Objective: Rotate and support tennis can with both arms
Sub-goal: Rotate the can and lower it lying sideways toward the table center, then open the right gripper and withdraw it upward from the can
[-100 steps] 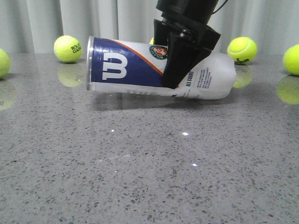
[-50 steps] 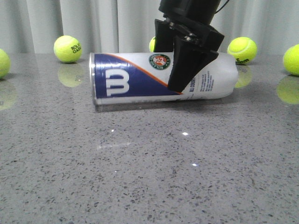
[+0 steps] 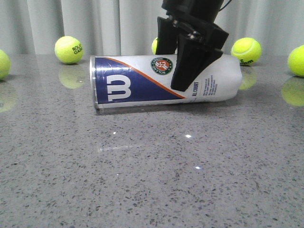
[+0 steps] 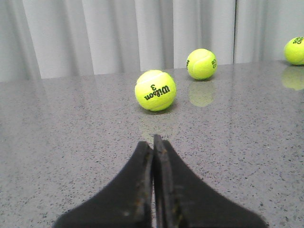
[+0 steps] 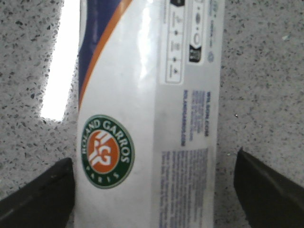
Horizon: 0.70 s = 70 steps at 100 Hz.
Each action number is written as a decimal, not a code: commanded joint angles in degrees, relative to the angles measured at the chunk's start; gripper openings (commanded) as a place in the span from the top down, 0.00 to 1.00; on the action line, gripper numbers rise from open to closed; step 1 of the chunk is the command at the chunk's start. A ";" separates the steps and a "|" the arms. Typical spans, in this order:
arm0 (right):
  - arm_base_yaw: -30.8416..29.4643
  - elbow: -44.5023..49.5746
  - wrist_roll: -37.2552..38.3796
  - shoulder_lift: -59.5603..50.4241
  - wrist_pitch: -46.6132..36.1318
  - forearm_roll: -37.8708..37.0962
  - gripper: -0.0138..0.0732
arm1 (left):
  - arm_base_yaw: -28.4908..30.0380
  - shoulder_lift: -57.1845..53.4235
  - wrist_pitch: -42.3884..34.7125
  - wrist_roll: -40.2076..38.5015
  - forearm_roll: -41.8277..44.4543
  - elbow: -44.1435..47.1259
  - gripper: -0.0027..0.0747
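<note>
The tennis can (image 3: 137, 80) lies on its side on the grey table (image 3: 152, 171), with the navy "W" panel to the left and the Roland Garros badge facing up-front. My right gripper (image 3: 176, 66) reaches down over its right half. In the right wrist view the can (image 5: 142, 71) runs between the jaws of my right gripper (image 5: 154, 159), which stand wider than the can with a gap on one side, so it is open. My left gripper (image 4: 153, 142) is shut and empty, low over the table, and it does not show in the front view.
Tennis balls sit along the back by the curtain: far left (image 3: 69, 49), left edge (image 3: 2, 64), behind the right arm (image 3: 155, 45), right (image 3: 246, 51) and far right (image 3: 297, 61). The left wrist view shows three balls ahead, the nearest (image 4: 155, 90).
The can's raised left end has come down, so the can now lies flat on the table and has rolled slightly. My right gripper's jaws have loosened around it.
</note>
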 commanded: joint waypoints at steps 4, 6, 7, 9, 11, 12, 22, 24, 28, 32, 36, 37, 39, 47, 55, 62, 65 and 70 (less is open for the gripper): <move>-0.03 -3.29 -0.36 -5.73 1.36 0.99 0.08 | 0.05 -2.05 -4.49 -0.43 -0.35 2.62 0.99; -0.03 -3.59 -0.08 -6.04 1.89 0.99 0.08 | 0.05 -2.05 -4.49 -0.43 -0.35 2.62 0.99; -0.03 -3.87 0.08 -6.39 2.09 0.99 0.08 | 0.05 -2.05 -4.49 -0.43 -0.35 2.62 0.99; -0.03 -4.27 0.56 -6.77 2.52 0.99 0.08 | 0.05 -2.05 -4.49 -0.43 -0.35 2.62 0.99; -0.03 -4.70 1.17 -7.25 2.88 0.99 0.08 | 0.05 -2.05 -4.49 -0.43 -0.35 2.62 0.99; -0.03 -4.86 1.46 -7.45 3.08 0.99 0.09 | 0.05 -2.05 -4.49 -0.43 -0.35 2.62 0.99; -0.03 -6.30 7.51 -9.52 4.32 0.99 0.24 | 0.05 -2.05 -4.49 -0.43 -0.35 2.62 0.99; -0.03 -6.42 8.39 -9.88 4.61 0.99 0.29 | 0.05 -2.05 -4.49 -0.43 -0.35 2.62 0.99; -0.03 -6.54 11.05 -10.70 5.24 0.99 0.39 | 0.05 -2.05 -4.49 -0.43 -0.35 2.62 0.99; -0.03 -6.54 13.13 -11.35 6.06 0.99 0.53 | 0.05 -2.05 -4.49 -0.43 -0.35 2.62 0.99; -0.03 -6.54 14.30 -11.77 6.76 0.99 0.66 | 0.05 -2.05 -4.49 -0.43 -0.35 2.62 0.99; -0.03 -6.54 14.43 -11.99 6.85 0.99 0.69 | 0.05 -2.05 -4.49 -0.43 -0.35 2.62 0.99; -0.03 -6.54 14.74 -12.17 7.20 0.99 0.75 | 0.05 -2.05 -4.49 -0.43 -0.35 2.62 0.99; -0.03 -6.54 15.36 -12.84 9.10 0.99 0.92 | 0.05 -2.05 -4.49 -0.43 -0.35 2.62 0.99; -0.03 -6.54 17.19 -13.39 10.86 0.99 0.91 | 0.05 -2.05 -4.49 -0.43 -0.35 2.62 0.99; -0.11 -6.54 24.32 -13.55 10.88 0.99 0.91 | 0.05 -2.05 -4.49 -0.43 -0.35 2.62 0.99; -0.27 -6.54 27.87 -13.67 10.52 0.99 0.91 | 0.05 -2.05 -4.49 -0.43 -0.35 2.62 0.99; -0.81 -6.54 35.06 -13.75 10.05 0.99 0.91 | 0.05 -2.05 -4.49 -0.43 -0.35 2.62 0.99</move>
